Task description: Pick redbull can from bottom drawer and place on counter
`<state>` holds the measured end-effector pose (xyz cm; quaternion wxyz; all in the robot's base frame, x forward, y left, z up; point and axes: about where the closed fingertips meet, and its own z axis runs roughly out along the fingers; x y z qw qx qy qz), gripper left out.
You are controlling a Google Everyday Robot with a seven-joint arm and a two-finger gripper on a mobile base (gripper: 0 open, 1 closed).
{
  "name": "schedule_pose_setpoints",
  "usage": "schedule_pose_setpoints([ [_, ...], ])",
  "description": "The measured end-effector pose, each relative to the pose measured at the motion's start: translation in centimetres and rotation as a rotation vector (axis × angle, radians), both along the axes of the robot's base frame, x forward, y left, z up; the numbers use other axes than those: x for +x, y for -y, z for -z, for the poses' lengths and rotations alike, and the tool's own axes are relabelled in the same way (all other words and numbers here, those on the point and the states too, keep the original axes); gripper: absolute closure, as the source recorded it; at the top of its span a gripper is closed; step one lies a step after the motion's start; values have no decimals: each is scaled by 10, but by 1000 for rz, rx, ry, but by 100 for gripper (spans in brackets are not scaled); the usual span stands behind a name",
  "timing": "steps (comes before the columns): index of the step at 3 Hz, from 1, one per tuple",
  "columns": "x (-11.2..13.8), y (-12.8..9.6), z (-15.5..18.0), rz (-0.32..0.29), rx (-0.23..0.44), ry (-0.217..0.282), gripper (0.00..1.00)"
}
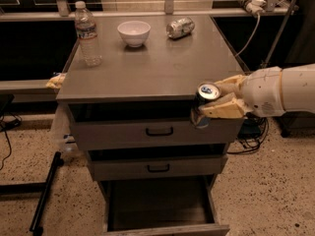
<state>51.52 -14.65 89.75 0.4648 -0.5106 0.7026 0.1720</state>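
Water bottle [87, 33], bowl [134, 33], toppled silvery can [180, 27]

My gripper [207, 100] is at the front right edge of the counter [147, 68]; its fingers [222, 110] are pale yellow and they clasp the redbull can [207, 91], which has a silver top and a blue side. My arm [283, 90] is white. The counter is smooth grey with a soft shine. The bottom drawer [167, 229] is grey outside and dark inside. The handles [159, 131] are black. The bowl [134, 32] is white, the other can [180, 27] is silvery, and the floor [266, 191] is beige with dark speckles.
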Motion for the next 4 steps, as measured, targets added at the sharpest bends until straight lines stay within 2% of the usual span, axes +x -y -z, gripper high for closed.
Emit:
schedule_pose_setpoints([
  [1, 14, -4, -2, 15, 15, 22, 100],
  [2, 39, -4, -13, 40, 12, 45, 100],
  [4, 111, -15, -56, 64, -26, 107, 100],
])
